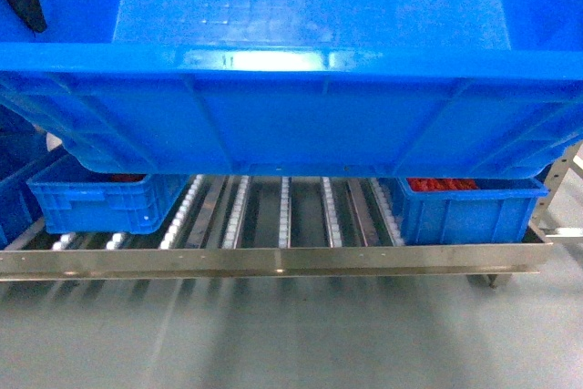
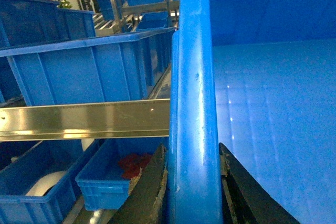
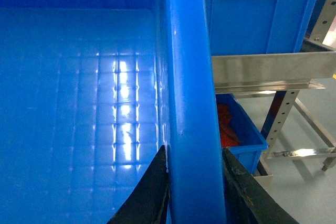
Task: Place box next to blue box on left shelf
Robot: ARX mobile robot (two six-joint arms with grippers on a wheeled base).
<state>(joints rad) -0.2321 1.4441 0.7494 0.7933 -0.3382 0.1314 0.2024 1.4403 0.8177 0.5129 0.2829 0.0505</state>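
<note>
The box [image 1: 310, 116] hangs level, long axis crosswise, open side up, its side rims clamped between the left fingers [image 2: 152, 190] and right fingers [image 3: 149, 192]. Beyond and below them lies the shelf [image 1: 273, 261], bearing two smaller crates [image 1: 96, 202].

We see the box [image 1: 301, 116], a large bright blue plastic crate with a thick glossy rim and ribbed side, filling the upper half of the head view from nine o'clock to three o'clock. It is level, open side up, its floor bare and faintly gridded. It sits above and apart from the left shelf [image 1: 273, 260], a silvery-grey rack at six o'clock whose deck is rows of small white rollers between grey rails. In the wrist views we see its rim [image 2: 193, 103] running upright through mid-frame.
</note>
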